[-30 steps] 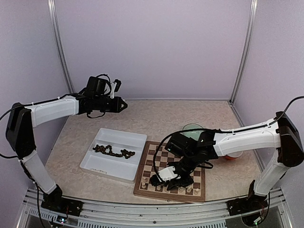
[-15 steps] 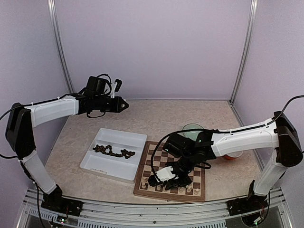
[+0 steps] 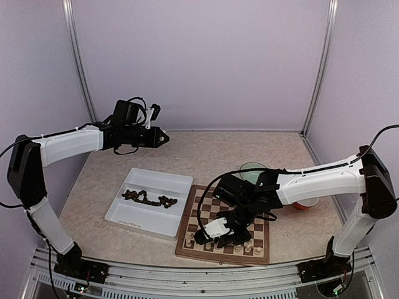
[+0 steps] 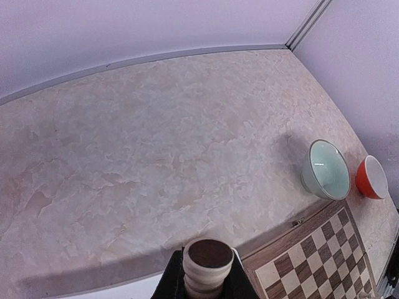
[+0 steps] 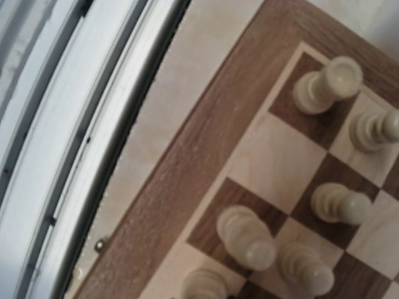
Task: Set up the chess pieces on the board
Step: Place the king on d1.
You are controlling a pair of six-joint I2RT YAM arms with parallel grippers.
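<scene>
- Left gripper (image 3: 163,136) clamps a cream piece (image 4: 207,265) high over the tabletop's (image 3: 206,152) far-left part, open room around.
- Right gripper (image 3: 201,237), closed, low over the middle of the board's near edge, standing pieces (image 5: 327,84) close.
- Board by the tabletop's near edge, beside the tray (image 3: 137,217).

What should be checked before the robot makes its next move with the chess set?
1. Grip of left fingers on the white piece: ok.
2. A free edge square on the board: ok.
3. The placed white pieces stand upright: ok.
4. Way to the board clear: not ok; right fingers hang low over the middle of its near edge.
5. Whether right fingers hold anything: cannot tell.
6. The dark pieces set up: not ok; they lie in the tray.
</scene>
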